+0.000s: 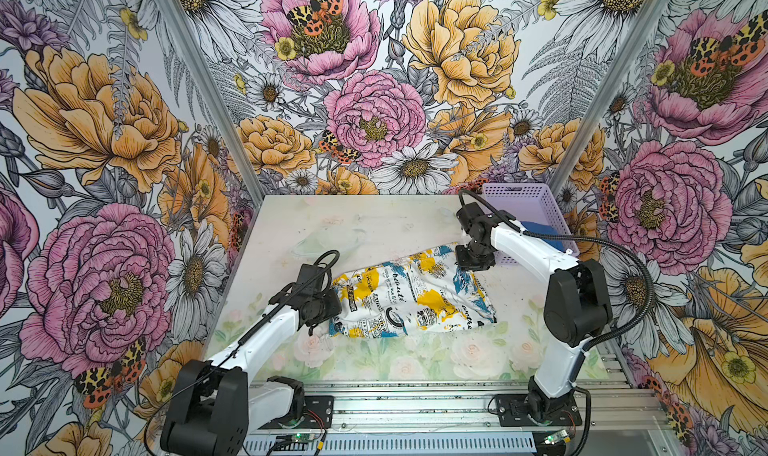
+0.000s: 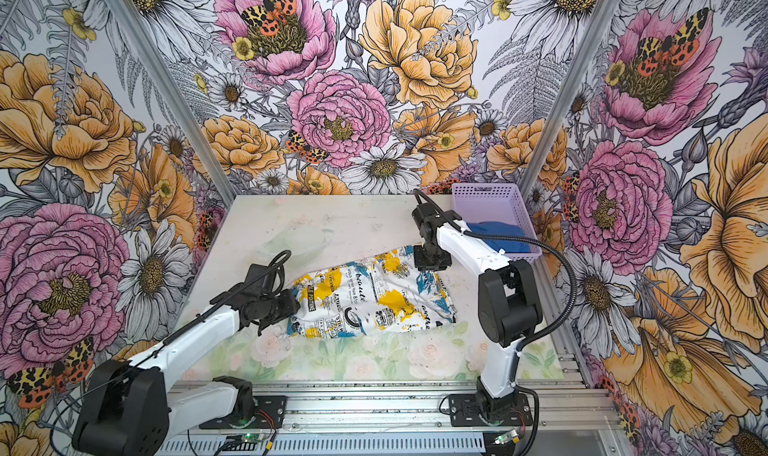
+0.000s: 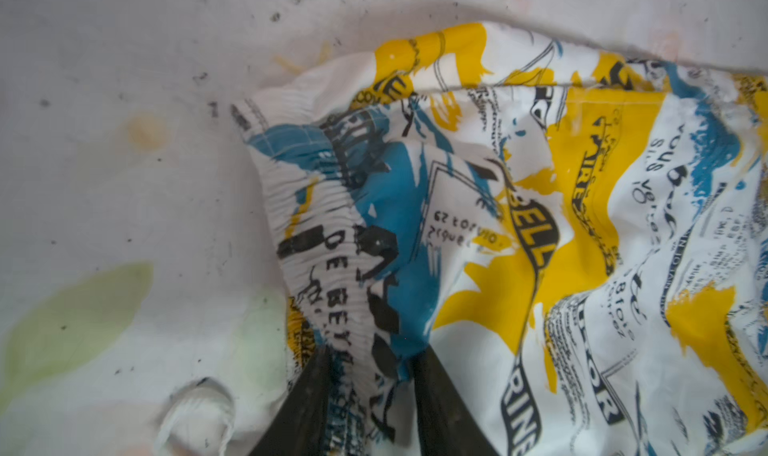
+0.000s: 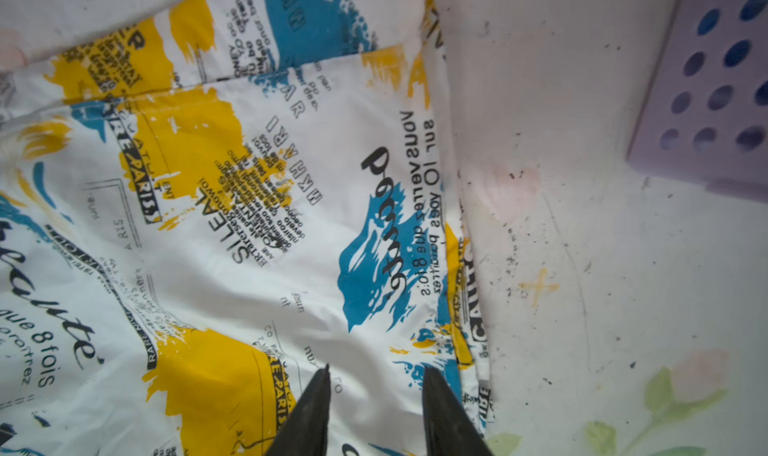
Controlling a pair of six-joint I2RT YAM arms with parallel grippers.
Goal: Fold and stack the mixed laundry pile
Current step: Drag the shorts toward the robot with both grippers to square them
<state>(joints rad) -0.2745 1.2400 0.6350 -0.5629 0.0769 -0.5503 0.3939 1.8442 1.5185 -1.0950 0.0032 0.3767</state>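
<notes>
Left wrist: my left claw (image 3: 374,350) is closing on the printed garment (image 3: 582,204) at its elastic waistband (image 3: 316,233), lower centre of frame. My right claw (image 4: 376,368) is spread over flat cloth. Looks light and limp; I'd grip hems.

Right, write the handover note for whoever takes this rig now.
Left gripper: jaws either side of the gathered waistband of the white newspaper-print garment with yellow and blue splashes; firm grip unconfirmed.
Right gripper: open, over that garment's opposite end, near the lavender perforated plastic basket.
Royal blue T-shirt: crumpled inside the basket.
Done: printed garment lies roughly flat on the table; no stack yet.
Left: fold it, take out and fold the T-shirt, stack both.
</notes>
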